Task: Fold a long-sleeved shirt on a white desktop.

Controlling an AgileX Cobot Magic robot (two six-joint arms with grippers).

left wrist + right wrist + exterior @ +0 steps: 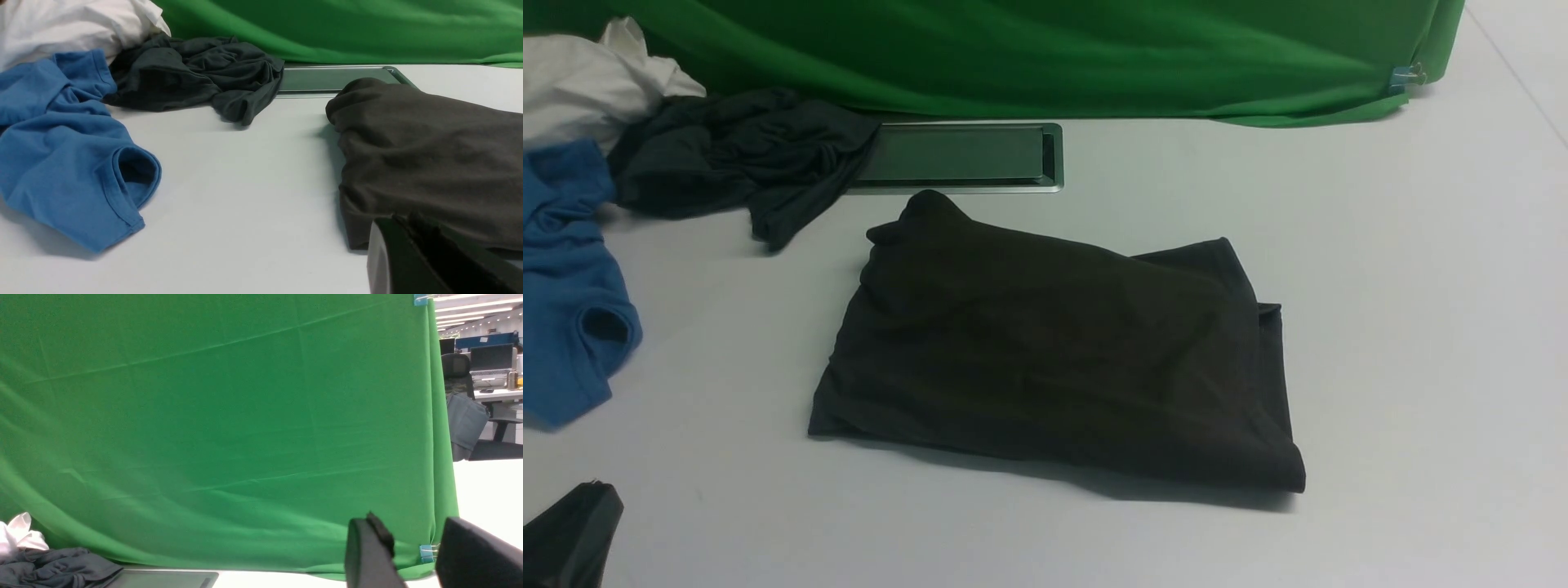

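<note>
Although nothing is being held, the long-sleeved shirt (1054, 359) already lies as a compact folded bundle in the middle of the frame on the white desktop (1405, 327), just below the grey hatch (960, 155). Folding looks essentially done. The left gripper (425, 253) hovers over the desktop's near left corner, away from the bundle, with its jaws closed on nothing, while the right gripper (416, 551) is raised clear, jaws parted and empty, facing the green backdrop (224, 416). Any next move probably calls only for smoothing the bulging upper-left corner, or pulling both arms back.
</note>
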